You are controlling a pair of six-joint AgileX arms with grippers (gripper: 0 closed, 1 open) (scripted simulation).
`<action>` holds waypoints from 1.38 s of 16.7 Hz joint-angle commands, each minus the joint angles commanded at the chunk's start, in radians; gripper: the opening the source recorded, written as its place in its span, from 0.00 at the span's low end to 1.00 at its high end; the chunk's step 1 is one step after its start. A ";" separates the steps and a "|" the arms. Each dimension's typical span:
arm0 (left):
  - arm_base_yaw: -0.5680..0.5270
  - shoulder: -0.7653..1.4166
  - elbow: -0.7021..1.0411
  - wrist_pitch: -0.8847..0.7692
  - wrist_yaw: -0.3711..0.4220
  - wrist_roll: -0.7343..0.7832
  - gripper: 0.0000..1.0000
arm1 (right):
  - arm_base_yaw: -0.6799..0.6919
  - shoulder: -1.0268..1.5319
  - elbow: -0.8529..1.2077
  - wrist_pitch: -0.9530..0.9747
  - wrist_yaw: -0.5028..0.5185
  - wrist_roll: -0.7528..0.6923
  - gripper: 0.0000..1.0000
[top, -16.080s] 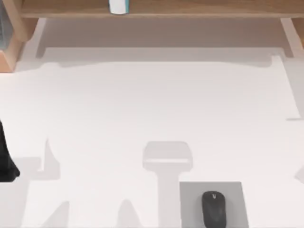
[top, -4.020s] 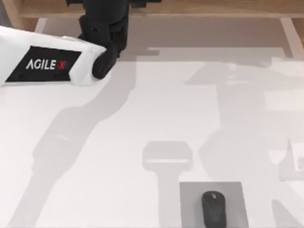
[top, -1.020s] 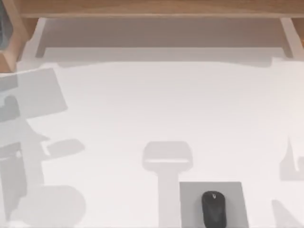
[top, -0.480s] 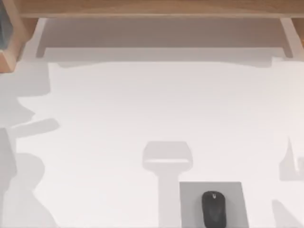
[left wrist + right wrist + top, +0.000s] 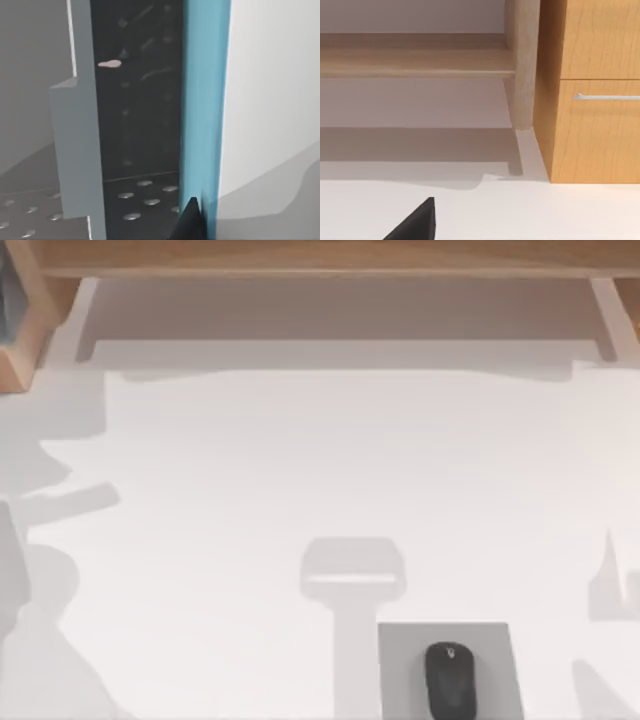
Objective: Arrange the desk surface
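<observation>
White desk surface (image 5: 300,460) spans the top view; black mouse (image 5: 450,680) on grey pad (image 5: 400,670), near edge, right of centre. Wooden shelf (image 5: 320,258) along far edge. Gripper states: cannot tell.

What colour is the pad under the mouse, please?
Grey; the pad under the black mouse shows best in the top view.

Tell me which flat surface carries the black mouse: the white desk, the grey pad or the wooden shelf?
The grey pad, at the top view's lower edge, right of centre. The black mouse lies on it, while the desk surface and the light-wood shelf board carry none.
</observation>
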 joint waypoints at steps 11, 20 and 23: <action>-0.040 0.091 0.110 -0.012 -0.036 -0.014 0.00 | 0.000 0.000 0.000 0.000 0.000 0.000 1.00; -0.040 0.091 0.110 -0.012 -0.036 -0.014 0.53 | 0.000 0.000 0.000 0.000 0.000 0.000 1.00; -0.040 0.091 0.110 -0.012 -0.036 -0.014 0.75 | 0.000 0.000 0.000 0.000 0.000 0.000 1.00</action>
